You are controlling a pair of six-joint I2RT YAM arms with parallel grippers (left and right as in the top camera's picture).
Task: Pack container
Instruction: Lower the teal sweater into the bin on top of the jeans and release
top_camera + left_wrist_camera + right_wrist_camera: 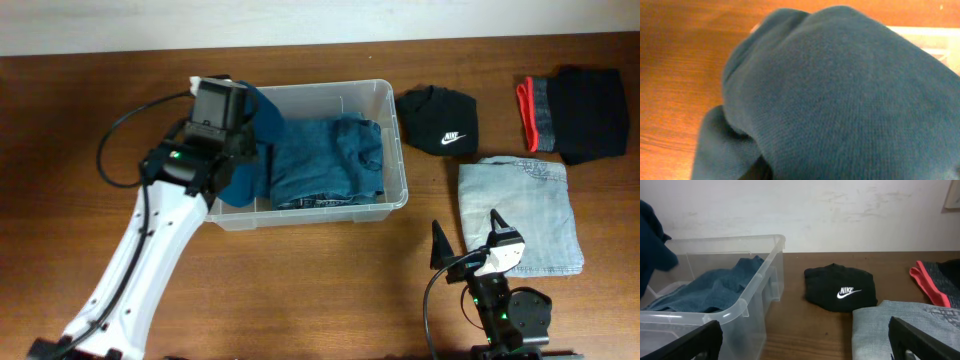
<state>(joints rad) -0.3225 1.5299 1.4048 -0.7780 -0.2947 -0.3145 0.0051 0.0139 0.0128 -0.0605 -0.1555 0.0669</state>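
Well, the left hand [222, 115] hangs over the left end of the container [398, 150], and from here I cannot tell whether its fingers are clamped or let go, because a teal cloth [840, 90] covers them. That cloth is a soft, fine knit, bunched into rounded folds, and it sits at the container's left end directly under the hand.

The container is clear, hard plastic, rectangular with rounded corners and a thick rim. It stands on the brown wooden surface [60, 120], left of the middle and towards the far side. Inside it, to the right of the teal cloth, lies a pair of mid-blue jeans [330, 160], rumpled.

Right of the container, on the surface, are three more pieces:
- a black cap [440, 122] with a white Nike mark;
- a folded square of pale denim [520, 215] nearer me;
- a black garment [585, 112] with a grey and red band at the far right.

That makes five fabric pieces and one container.

The right hand [467, 237] rests at the near edge beside the pale denim, its two dark fingers spread wide with nothing between them.

Only the left wrist view shows the knit's weave. The right wrist and overhead views both show the container's side wall and the pale wall behind. Only the overhead view shows both arms.
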